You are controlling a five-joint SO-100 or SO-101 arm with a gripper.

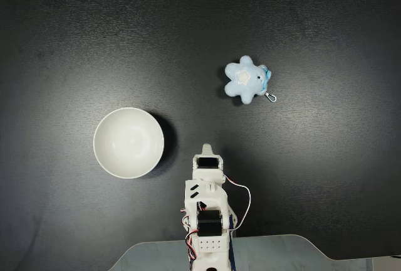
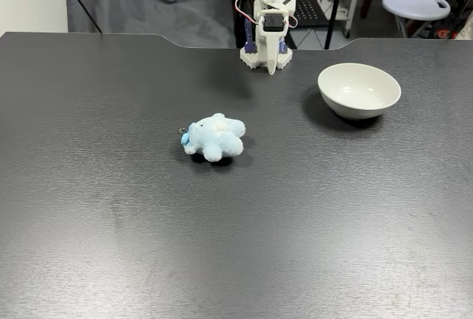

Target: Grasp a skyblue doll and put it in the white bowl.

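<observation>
On the dark desk, in the fixed view from above, the skyblue doll lies alone in the upper right of the frame, with its small metal clasp sticking out at its lower right. The white bowl sits left of centre, upright and with nothing inside. The white arm is folded up at the bottom centre, and its hand points up the frame, between bowl and doll and touching neither. The hand is closed.

In the fixed view from across the desk, the doll lies just left of centre, its clasp at its left. The bowl stands at upper right, well apart from it. The arm is at top centre, with the hand pointing down at the desk edge. A white stool stands in the background at top right.
</observation>
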